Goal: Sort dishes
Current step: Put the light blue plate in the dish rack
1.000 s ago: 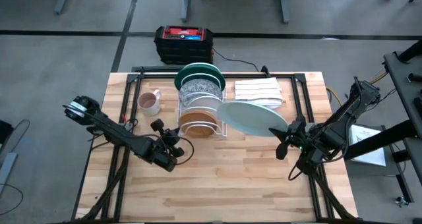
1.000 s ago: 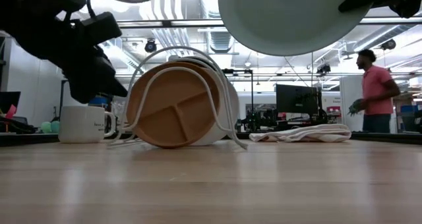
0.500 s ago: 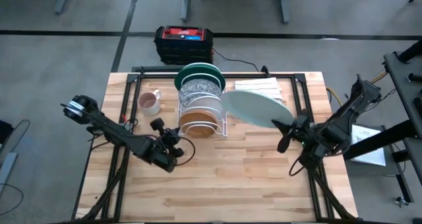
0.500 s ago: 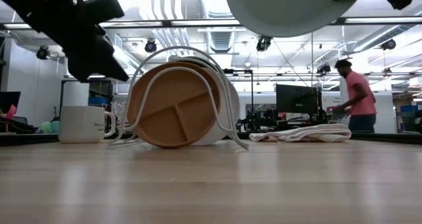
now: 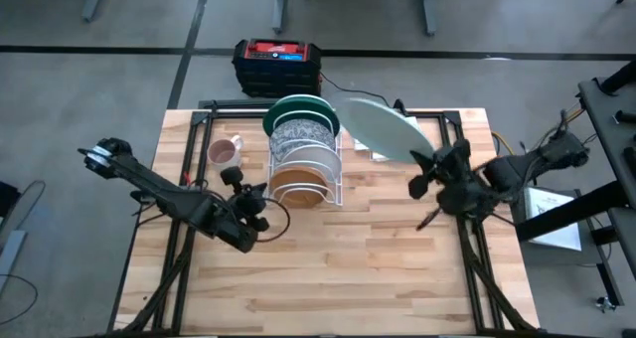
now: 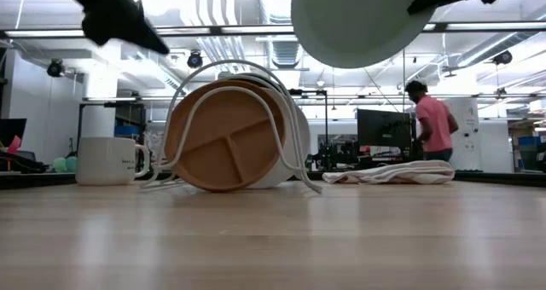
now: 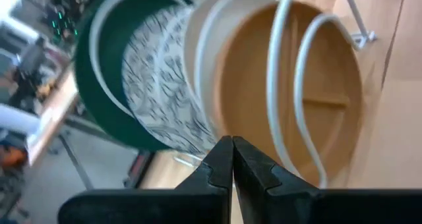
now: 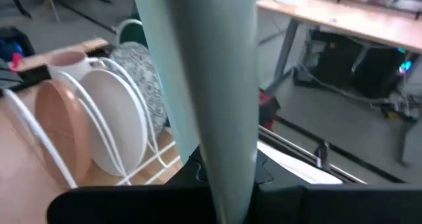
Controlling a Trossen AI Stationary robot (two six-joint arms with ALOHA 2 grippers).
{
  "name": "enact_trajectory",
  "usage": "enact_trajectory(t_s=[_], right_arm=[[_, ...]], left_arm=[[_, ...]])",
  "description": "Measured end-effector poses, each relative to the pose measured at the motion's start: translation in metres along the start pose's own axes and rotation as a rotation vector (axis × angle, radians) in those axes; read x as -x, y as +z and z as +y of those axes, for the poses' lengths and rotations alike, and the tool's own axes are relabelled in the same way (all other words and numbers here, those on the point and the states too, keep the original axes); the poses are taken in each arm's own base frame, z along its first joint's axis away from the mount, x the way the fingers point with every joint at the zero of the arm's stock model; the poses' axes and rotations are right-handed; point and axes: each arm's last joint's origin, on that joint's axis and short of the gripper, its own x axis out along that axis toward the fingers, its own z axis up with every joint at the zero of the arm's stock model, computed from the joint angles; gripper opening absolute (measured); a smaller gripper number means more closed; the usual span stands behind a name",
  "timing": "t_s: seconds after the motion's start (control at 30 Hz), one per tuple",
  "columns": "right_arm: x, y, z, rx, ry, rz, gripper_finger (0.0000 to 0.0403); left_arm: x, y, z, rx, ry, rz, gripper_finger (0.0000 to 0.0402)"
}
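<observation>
The pale green plate (image 5: 380, 127) has swung toward the desk's far edge, pinched edge-on in the right tool (image 5: 422, 169); the left tool (image 5: 241, 184) is closed, empty.

The pale green plate (image 6: 363, 21) is cut off by the low view's top edge. In the rack (image 5: 338, 179) at the tabletop's back edge, the plain white plate (image 5: 303, 153) shows only a rim sliver. The folded white cloths (image 5: 383, 155) lie mostly hidden beneath the raised plate.

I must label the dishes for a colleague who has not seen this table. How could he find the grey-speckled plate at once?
Find the white wire rack at the table's far middle, where four plates stand on edge. The grey-speckled plate is second from the back, between the dark green plate and the plain white plate. Only it has a dense grey pattern.
</observation>
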Motion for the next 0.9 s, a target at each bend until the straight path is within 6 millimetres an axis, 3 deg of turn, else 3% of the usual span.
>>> enact_trajectory(t_s=[0.17, 0.5, 0.63, 0.9], right_arm=[[-0.014, 0.026, -0.006, 0.039, 0.010, 0.085, 0.0000], [-0.042, 0.084, -0.020, 0.136, 0.129, 0.003, 0.0000], [-0.060, 0.097, -0.025, 0.183, 0.241, -0.037, 0.0000], [-0.109, 0.108, -0.029, 0.312, 0.274, -0.099, 0.0000]], left_arm=[[0.010, 0.008, 0.027, -0.037, -0.003, -0.042, 0.0000], [0.023, 0.007, 0.062, -0.061, -0.009, -0.095, 0.0000], [0.024, 0.006, 0.072, -0.053, -0.001, -0.099, 0.0000], [0.030, 0.002, 0.088, -0.046, 0.000, -0.119, 0.0000]])
